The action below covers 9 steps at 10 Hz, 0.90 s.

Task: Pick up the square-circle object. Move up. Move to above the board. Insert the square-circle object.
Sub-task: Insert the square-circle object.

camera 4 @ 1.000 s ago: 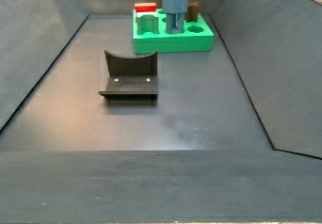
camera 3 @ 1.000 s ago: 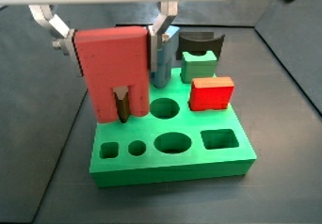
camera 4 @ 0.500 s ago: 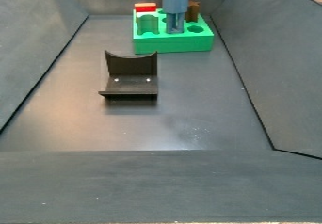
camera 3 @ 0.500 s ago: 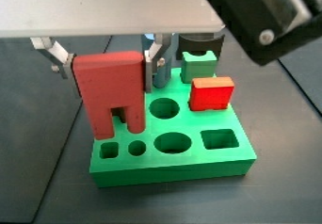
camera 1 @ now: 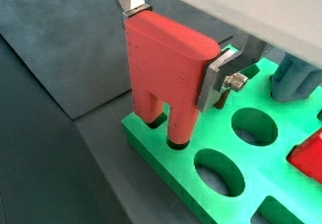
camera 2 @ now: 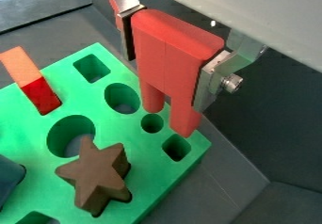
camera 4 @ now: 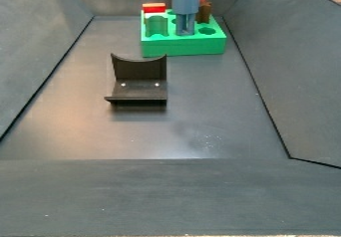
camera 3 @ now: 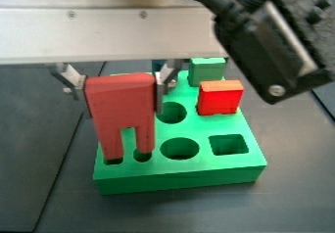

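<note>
The hand [camera 3: 120,77] is seen over the near-left part of the board [camera 3: 197,171] in a side view, its two silver fingers [camera 3: 69,79] pressed against opposite faces of the square-circle object [camera 3: 120,115], which is pinched between them and held upright. In both wrist views the block [camera 1: 170,68] is gripped near its top, one finger [camera 2: 228,71] lying flat against its side. Its two legs point down: in a wrist view one leg tip [camera 1: 178,138] is seen at the mouth of a small hole near the board's edge, the other at a neighbouring hole; how deep they sit cannot be told.

On the board, in the side view, a round hole [camera 3: 171,111] lies at about 3 o'clock of the block, a larger round hole [camera 3: 179,150] at about 4 o'clock, and a square hole [camera 3: 230,144] further toward 4 o'clock. A bright red cube [camera 3: 220,96] stands at about 2 o'clock of the block, with a green piece [camera 3: 206,69] behind it. In a wrist view a brown star piece [camera 2: 100,174] rests in the board [camera 2: 88,134], and the red cube [camera 2: 30,77] stands well apart from the block.

In a side view the fixture [camera 4: 136,80] stands on the dark floor [camera 4: 173,131], well apart from the board [camera 4: 184,44], at about 7 o'clock of it.
</note>
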{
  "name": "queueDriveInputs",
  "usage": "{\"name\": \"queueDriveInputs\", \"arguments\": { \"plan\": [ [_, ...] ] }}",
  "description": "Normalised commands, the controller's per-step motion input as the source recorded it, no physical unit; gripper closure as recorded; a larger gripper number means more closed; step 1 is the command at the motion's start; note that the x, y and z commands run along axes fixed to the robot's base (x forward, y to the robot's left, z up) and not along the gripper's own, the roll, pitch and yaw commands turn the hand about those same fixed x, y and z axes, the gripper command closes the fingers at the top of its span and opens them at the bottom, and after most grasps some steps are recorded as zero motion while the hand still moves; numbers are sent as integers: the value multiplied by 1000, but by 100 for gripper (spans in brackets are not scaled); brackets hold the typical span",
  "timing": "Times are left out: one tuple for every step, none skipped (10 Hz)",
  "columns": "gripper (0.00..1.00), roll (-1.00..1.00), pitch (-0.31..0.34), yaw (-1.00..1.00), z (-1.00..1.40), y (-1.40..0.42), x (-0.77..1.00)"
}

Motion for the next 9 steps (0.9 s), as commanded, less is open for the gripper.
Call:
{"name": "queueDriveInputs", "arguments": {
  "plan": [
    [100, 59, 23, -40, -60, 23, 217],
    [100, 91, 21, -9, -140, 137, 97],
    [100, 87, 4, 0, -134, 106, 26],
    [100, 89, 0, 0, -183, 60, 0],
    [100, 100, 0, 0, -240, 0, 0],
    [100, 119, 0, 0, -249, 0, 0],
    [100, 91, 0, 0, -217, 0, 0],
    [100, 87, 0, 0, -226, -157, 0],
    [100, 90, 0, 0, -183, -154, 0]
  ]
}}
